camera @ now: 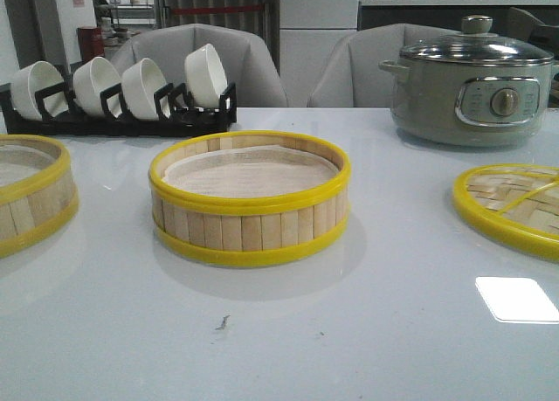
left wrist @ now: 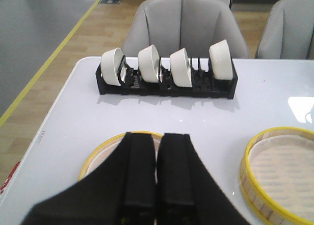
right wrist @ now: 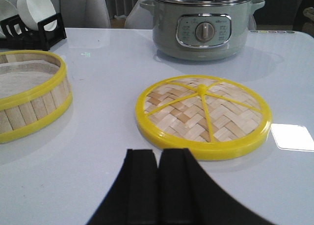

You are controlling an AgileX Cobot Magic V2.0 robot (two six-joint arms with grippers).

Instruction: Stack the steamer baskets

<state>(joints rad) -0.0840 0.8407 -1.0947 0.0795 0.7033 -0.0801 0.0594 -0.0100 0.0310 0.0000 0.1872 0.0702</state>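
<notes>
One steamer basket (camera: 249, 200) with yellow rims and a white liner stands at the table's middle; it also shows in the left wrist view (left wrist: 277, 178) and the right wrist view (right wrist: 29, 100). A second steamer basket (camera: 31, 196) stands at the left edge of the front view. In the left wrist view that basket (left wrist: 100, 159) lies under my left gripper (left wrist: 157, 137), which is shut and empty above it. My right gripper (right wrist: 158, 154) is shut and empty, just short of the flat woven lid (right wrist: 203, 114). Neither gripper shows in the front view.
A grey-green electric cooker (camera: 472, 82) with a glass lid stands at the back right. A black rack (camera: 118, 113) with several white bowls stands at the back left. The woven lid (camera: 515, 209) lies at the right. Grey chairs stand behind the table.
</notes>
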